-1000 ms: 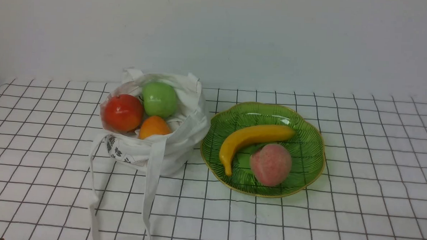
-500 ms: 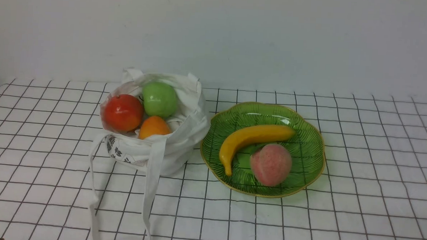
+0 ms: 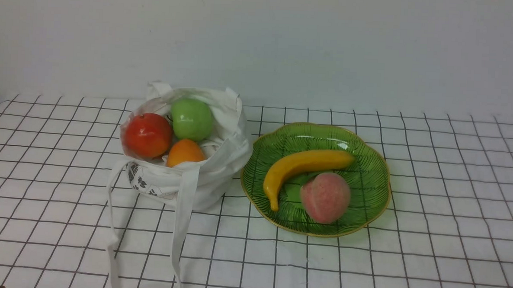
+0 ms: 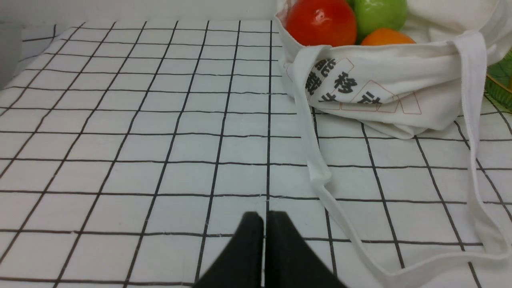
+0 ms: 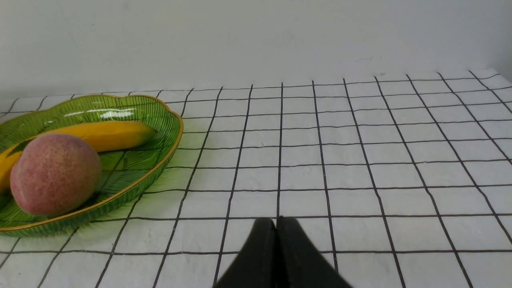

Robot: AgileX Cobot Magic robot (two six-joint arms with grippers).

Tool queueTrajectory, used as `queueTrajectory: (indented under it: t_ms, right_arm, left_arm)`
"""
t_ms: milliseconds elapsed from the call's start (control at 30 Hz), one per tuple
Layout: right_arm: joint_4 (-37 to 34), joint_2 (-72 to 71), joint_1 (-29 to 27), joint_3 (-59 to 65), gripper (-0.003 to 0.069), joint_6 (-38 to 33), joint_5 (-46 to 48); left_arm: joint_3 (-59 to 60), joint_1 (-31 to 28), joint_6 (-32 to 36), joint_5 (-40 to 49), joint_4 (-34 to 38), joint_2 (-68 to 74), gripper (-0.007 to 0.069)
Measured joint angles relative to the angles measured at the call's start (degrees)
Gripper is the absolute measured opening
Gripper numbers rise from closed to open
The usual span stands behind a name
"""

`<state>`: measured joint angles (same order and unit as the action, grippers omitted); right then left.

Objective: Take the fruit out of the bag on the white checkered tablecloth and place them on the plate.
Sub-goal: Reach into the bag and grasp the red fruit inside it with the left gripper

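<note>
Twice seen shut, at the left gripper (image 4: 264,218) and at the right gripper (image 5: 276,220), with nothing caught between the fingertips. Can see long white straps (image 3: 184,218) trailing nearward over the white checkered tablecloth (image 3: 450,256) from the cloth tote bag (image 3: 211,181), printed with black characters on its near side. Just to the right, can see a green glass dish (image 3: 366,200), scalloped and gold-rimmed, bearing a fuzzy pink peach (image 3: 325,198) and, mostly beyond it, a curved yellow banana (image 3: 303,163). Back in the open mouth of the bag, can make out a small orange toy fruit (image 3: 184,153), then a glossy red-orange toy fruit (image 3: 147,135) to its left, then a green toy apple (image 3: 191,119) farther in. Behind everything, can see a pale wall (image 3: 330,47).
</note>
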<state>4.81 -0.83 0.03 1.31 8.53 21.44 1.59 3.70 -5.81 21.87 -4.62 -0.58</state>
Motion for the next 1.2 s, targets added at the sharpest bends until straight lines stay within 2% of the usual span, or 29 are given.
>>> queueTrajectory:
  t_ms: [500, 667, 700, 733, 800, 833, 867, 900, 1033, 1200]
  right_arm:
    - [0.0, 0.0, 0.0, 0.0, -0.0014, 0.0, 0.0]
    - [0.0, 0.0, 0.0, 0.0, -0.0014, 0.0, 0.0]
    - [0.0, 0.0, 0.0, 0.0, -0.0014, 0.0, 0.0]
    - [0.0, 0.0, 0.0, 0.0, -0.0014, 0.0, 0.0]
    - [0.0, 0.0, 0.0, 0.0, -0.0014, 0.0, 0.0]
    - [0.0, 0.0, 0.0, 0.0, -0.0014, 0.0, 0.0]
    - [0.0, 0.0, 0.0, 0.0, -0.0014, 0.0, 0.0]
    - [0.0, 0.0, 0.0, 0.0, -0.0014, 0.0, 0.0]
    - [0.0, 0.0, 0.0, 0.0, -0.0014, 0.0, 0.0]
    - [0.0, 0.0, 0.0, 0.0, -0.0014, 0.0, 0.0]
  left_arm:
    - [0.0, 0.0, -1.06, 0.0, 1.27, 0.0, -0.0008]
    - [0.0, 0.0, -14.08, -0.31, 20.93, 0.0, -0.0008]
    - [0.05, 0.0, -19.65, -0.31, 30.2, 0.0, -0.0008]
    - [0.05, 0.0, -21.1, -0.31, 32.76, 0.0, -0.0008]
    - [0.05, 0.0, -26.98, -0.57, 46.25, 0.0, -0.0008]
    - [0.05, 0.0, -27.13, -0.56, 46.25, 0.0, -0.0008]
    - [0.05, 0.0, -27.6, -1.02, 51.49, 0.0, -0.0008]
    - [0.05, 0.0, -27.46, -1.24, 52.8, 0.0, -0.0008]
    - [0.05, -0.02, -24.18, -1.93, 54.22, 0.0, -0.0008]
    - [-2.44, -0.07, -13.35, 0.22, 56.81, 0.0, -0.0008]
